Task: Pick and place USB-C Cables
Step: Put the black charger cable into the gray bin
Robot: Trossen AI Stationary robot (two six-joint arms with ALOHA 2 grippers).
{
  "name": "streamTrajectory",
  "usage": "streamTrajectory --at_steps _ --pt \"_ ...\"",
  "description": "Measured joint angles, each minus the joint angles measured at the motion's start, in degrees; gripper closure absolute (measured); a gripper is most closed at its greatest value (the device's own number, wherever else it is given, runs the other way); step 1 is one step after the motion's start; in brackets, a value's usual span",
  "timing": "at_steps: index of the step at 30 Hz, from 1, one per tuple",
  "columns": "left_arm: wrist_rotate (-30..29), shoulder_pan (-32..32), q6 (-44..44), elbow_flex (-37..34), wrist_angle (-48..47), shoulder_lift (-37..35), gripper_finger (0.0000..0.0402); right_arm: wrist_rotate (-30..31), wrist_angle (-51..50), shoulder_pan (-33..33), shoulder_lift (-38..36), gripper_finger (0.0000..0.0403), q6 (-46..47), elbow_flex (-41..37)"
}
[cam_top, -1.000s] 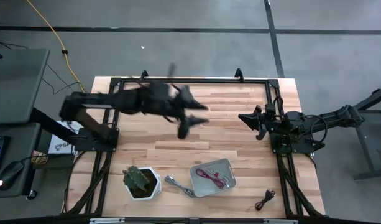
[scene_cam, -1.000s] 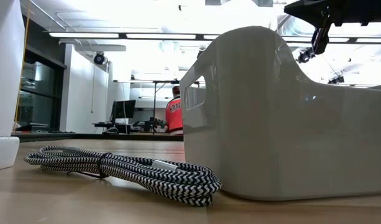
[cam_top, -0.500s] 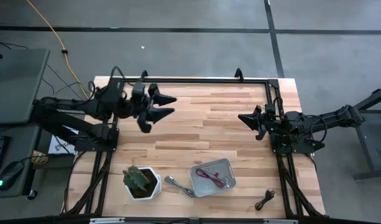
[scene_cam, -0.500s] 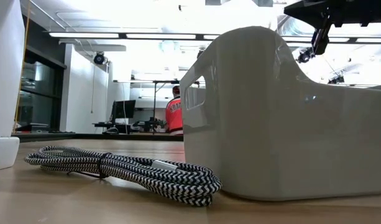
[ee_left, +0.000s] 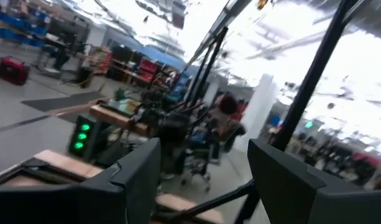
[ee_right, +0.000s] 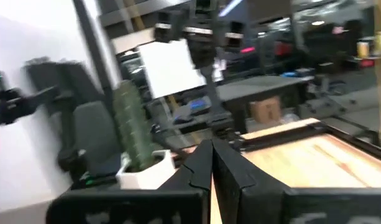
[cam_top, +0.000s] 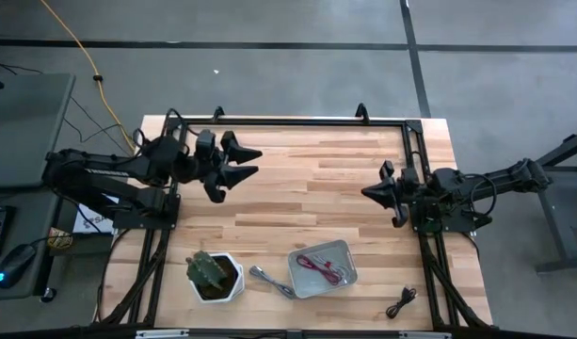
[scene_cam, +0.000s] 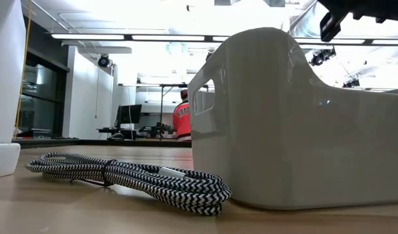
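Note:
A maroon cable (cam_top: 319, 267) lies coiled in the small white bin (cam_top: 337, 250) near the table's front edge. A silver-grey braided cable (cam_top: 272, 282) (scene_cam: 134, 177) lies flat on the wood just left of the bin (scene_cam: 296, 130). A black cable (cam_top: 401, 302) lies at the front right corner. My left gripper (cam_top: 253, 161) (ee_left: 202, 186) hangs open over the table's far left part, pointing about level toward the right, with nothing between its fingers. My right gripper (cam_top: 367, 191) (ee_right: 212, 167) is shut and empty at the right side, pointing left.
A white pot with a green cactus-like plant (cam_top: 213, 275) stands left of the silver-grey cable. A black metal frame (cam_top: 297, 122) runs around the table's edges. The middle of the wooden top (cam_top: 307, 202) is bare.
My left gripper has drawn back from over the table's middle toward the left edge and turned a little, staying open. My right gripper has rolled about its own axis without leaving its place.

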Motion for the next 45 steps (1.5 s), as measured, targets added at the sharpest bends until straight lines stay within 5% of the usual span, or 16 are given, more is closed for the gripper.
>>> streamTrajectory --at_steps 9,24,30,37,45 --pt "-8.11 -0.07 6.28 0.0 -8.28 0.3 0.0179 0.21 2.97 0.0 -0.03 0.0403 0.84 0.0" --pt "-7.13 -0.07 13.76 0.0 -9.46 0.3 0.0186 0.21 3.66 0.0 -0.01 0.0403 -1.13 0.01" --pt "-6.99 -0.07 14.89 0.0 -9.71 0.3 0.025 0.21 3.68 0.0 -0.01 0.0403 -1.11 0.02" --pt "-2.86 -0.08 20.03 0.0 -9.78 0.3 0.0389 0.26 3.7 0.0 -0.01 0.0403 -0.9 0.01" --pt "-2.34 -0.07 19.37 0.0 -9.59 0.3 0.0399 0.26 3.72 0.0 -0.01 0.0403 -0.67 0.02"
